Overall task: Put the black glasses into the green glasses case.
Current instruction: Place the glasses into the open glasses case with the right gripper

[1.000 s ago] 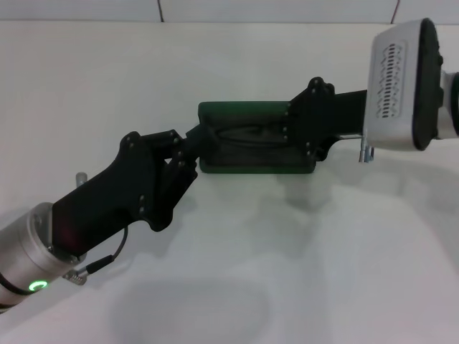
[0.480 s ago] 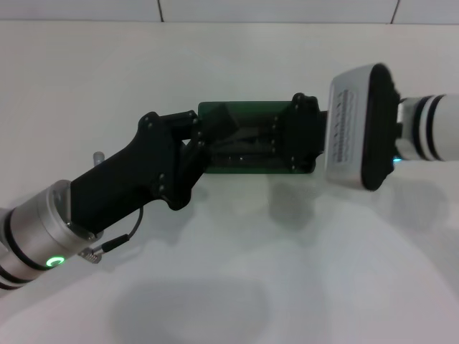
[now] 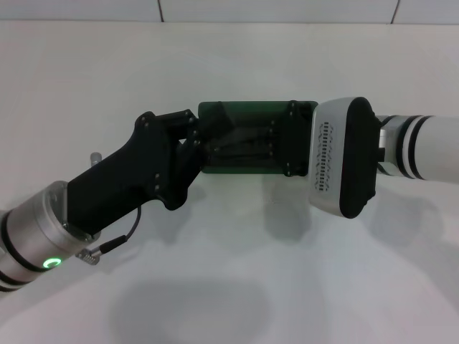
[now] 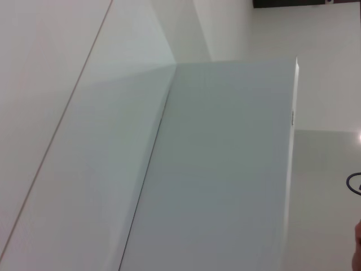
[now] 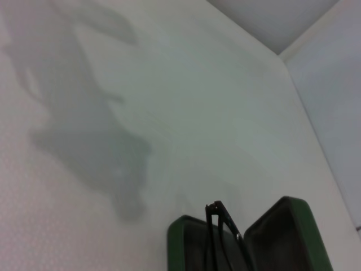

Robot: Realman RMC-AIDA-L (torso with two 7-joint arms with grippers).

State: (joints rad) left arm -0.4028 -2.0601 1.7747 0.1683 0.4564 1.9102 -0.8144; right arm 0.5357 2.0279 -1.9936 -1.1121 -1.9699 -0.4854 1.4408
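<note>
The head view looks steeply down on the dark green hard clamshell case [image 3: 244,115]; the right wrist view sees it [image 5: 293,231] from close, the left wrist view only pale surfaces.

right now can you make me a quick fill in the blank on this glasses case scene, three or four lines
1. The green glasses case has its lid ____.
2. The black glasses are held ____ the case.
3. The left tool is at one end of the case and the ____ tool at the other.
4. The case rests on a ____ table.

Missing words: open; over; right; white
</note>
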